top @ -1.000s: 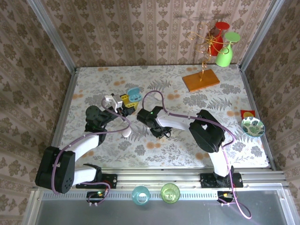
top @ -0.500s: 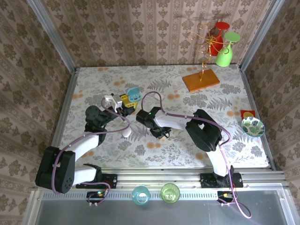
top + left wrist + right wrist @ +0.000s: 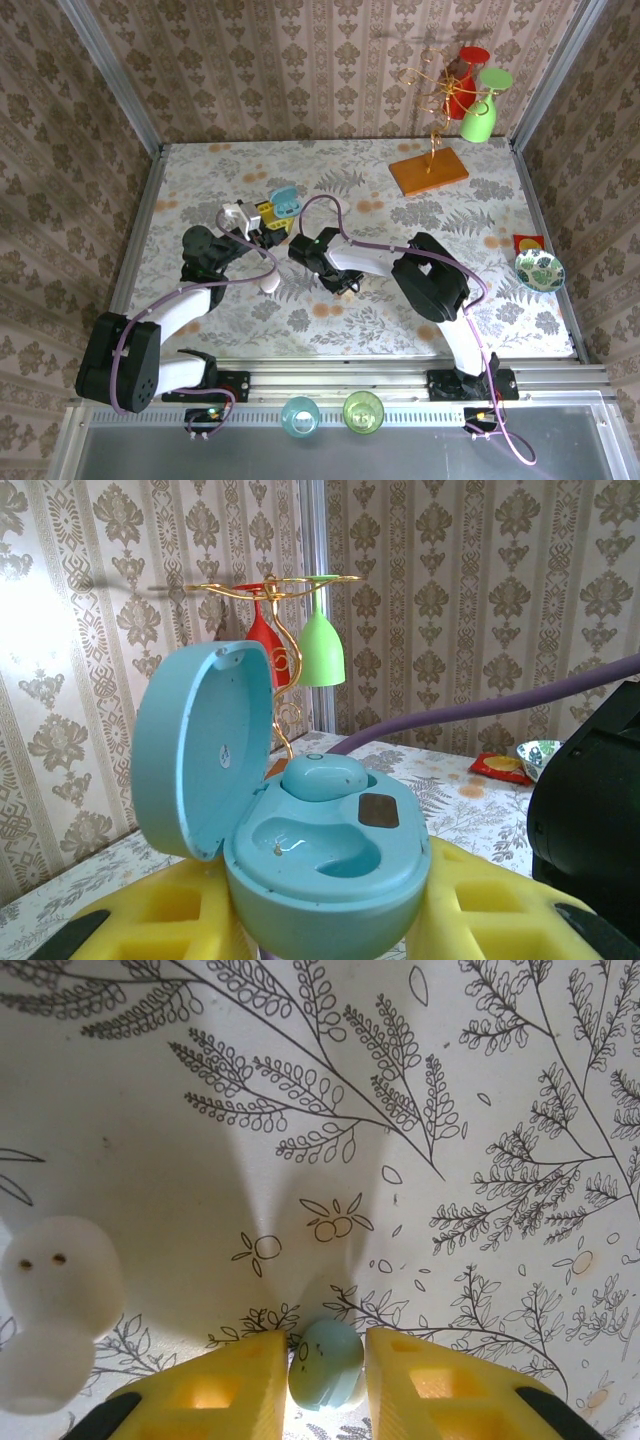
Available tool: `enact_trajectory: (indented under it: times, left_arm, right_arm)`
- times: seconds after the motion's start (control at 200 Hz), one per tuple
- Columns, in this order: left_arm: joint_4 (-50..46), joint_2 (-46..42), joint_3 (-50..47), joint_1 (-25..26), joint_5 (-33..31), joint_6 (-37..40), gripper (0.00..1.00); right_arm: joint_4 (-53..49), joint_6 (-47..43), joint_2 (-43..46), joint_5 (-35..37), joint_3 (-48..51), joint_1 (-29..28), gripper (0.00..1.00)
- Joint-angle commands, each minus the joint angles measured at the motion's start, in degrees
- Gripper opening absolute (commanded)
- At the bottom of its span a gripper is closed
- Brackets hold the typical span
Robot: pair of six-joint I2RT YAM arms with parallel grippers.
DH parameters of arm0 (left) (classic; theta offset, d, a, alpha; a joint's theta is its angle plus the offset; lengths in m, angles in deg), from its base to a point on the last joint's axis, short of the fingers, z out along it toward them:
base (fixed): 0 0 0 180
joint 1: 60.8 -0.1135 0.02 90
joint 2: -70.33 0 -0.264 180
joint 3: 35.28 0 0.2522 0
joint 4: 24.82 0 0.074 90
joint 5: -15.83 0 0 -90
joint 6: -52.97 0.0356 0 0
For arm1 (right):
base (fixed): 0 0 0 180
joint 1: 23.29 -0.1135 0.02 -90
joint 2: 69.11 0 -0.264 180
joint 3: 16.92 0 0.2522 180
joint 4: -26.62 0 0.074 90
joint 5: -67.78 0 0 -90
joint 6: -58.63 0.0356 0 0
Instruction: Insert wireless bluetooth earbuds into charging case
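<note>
The left claw [image 3: 325,925] pinches a teal-blue oval plastic charging case [image 3: 330,865] between its yellow fingers [image 3: 150,920], holding it upright above the fern-patterned counter [image 3: 450,215]. The case's hinged lid [image 3: 200,750] stands open to the left. One glossy teal-blue seated earbud [image 3: 320,777] sits in the far pocket of the case; the near pocket [image 3: 315,845] is a bare hollow. In the top view the left claw [image 3: 268,215] and the case [image 3: 285,200] are in the left-centre of the counter, toward the back.

The right claw [image 3: 326,1385] is down at the counter [image 3: 450,1080], its two yellow fingers [image 3: 210,1390] pressed against either side of a second small teal-blue loose earbud [image 3: 327,1363], which rests on the surface between them. A small white rounded figure [image 3: 55,1310] lies on the counter off to the left, well apart from the fingers. From above, the right claw [image 3: 340,282] is near the middle of the counter, just right of the left one.

At the back right, a gold wire rack on an orange board [image 3: 428,171] carries a red glass [image 3: 462,95] and a green glass [image 3: 480,115].
</note>
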Motion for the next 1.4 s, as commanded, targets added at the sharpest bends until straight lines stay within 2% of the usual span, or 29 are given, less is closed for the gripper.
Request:
enact_trajectory:
  times: [0.0,0.3,0.51,0.92,0.99,1.185,1.395]
  left_arm:
    - [2.21,0.01,-0.55,-0.51,-0.15,-0.84,0.28]
    - [4.06,1.37,-0.41,-0.51,0.48,-1.50,0.28]
    - [4.12,1.44,-0.33,-0.52,0.52,-0.89,0.28]
    - [5.43,2.99,0.67,0.46,1.04,-1.24,0.28]
    - [6.07,3.39,0.92,0.80,1.09,-1.72,0.28]
    - [7.34,5.16,0.90,2.01,1.06,-1.70,0.28]
    - [9.67,7.69,1.52,3.53,0.47,-2.05,0.28]
  right_arm:
    - [-2.47,-0.29,-1.50,1.56,-1.16,-0.28,0.26]
    - [-2.93,-0.23,3.40,1.71,-0.26,0.06,0.22]
    - [1.96,-0.27,13.01,-5.18,5.27,3.55,0.22]
    - [11.40,-0.50,31.62,-26.58,12.83,14.72,0.22]
    - [12.63,-0.46,33.25,-29.88,12.96,15.72,0.22]
    - [21.11,1.75,38.90,-45.53,12.20,17.47,0.22]
    - [29.25,4.13,39.44,-54.20,8.23,17.56,0.22]
